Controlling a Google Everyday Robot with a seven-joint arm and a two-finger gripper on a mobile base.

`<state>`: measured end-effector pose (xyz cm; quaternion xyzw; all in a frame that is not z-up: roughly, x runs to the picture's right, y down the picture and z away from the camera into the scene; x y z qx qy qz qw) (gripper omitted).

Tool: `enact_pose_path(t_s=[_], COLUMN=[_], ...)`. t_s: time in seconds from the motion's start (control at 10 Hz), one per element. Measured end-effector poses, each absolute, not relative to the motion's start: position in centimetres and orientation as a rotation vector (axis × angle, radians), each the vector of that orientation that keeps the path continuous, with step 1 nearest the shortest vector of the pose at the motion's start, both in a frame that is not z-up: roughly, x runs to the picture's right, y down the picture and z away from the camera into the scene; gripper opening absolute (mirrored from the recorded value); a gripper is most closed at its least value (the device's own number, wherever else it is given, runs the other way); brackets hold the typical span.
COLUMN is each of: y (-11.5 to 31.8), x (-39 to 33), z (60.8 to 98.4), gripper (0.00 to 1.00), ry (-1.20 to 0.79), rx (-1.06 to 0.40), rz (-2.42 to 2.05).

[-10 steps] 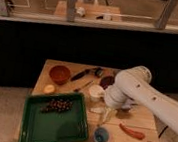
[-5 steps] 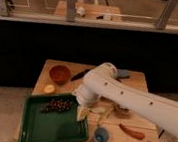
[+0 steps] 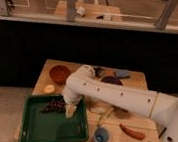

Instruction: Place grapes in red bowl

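Grapes [image 3: 53, 106]: dark bunch lying in the upper part of the green tray [image 3: 48, 130], left of frame centre, long axis roughly left to right. Tray sits at the lower-left corner of the wooden bench [image 3: 138, 85].

Tool [image 3: 70, 111]: points down over the tray, its pale tip just beside the right end of the grapes; contact cannot be judged. Wide or narrow: cannot tell. The white arm [image 3: 121, 97] comes in from the right edge of the frame, crosses the bench centre and bends down at a rounded elbow above the tray's upper-right corner.

Red bowl [image 3: 60, 74]: upper-left of the bench, above the tray, apart from the grapes, upright.

Others on the bench:
- small yellowish round item [image 3: 49, 88], between red bowl and tray
- dark purple bowl [image 3: 112, 81], upper centre, partly behind the arm
- blue cup [image 3: 101, 136], lower centre, just right of the tray
- orange-red elongated item [image 3: 132, 132], lower right
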<state>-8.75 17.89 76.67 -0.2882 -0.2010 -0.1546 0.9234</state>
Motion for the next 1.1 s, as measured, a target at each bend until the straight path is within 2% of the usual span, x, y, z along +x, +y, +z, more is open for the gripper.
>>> enact_pose_path(t_s=[0.4,0.6,0.7,0.8,1.1], y=[16.5,13.4,12.7,10.3,7.0], x=[-5.6,-4.2,-4.0,-3.3,-2.7], z=[80.3,84.8,85.8,88.8,90.8], gripper=[0.8,0.8,0.8,0.8,0.8], ry=[-0.393,-0.386,-0.389,-0.388,-0.405], rx=[-0.584,-0.579,-0.582,-0.57,-0.568], rz=[-0.308,-0.311,-0.307,-0.307,-0.305])
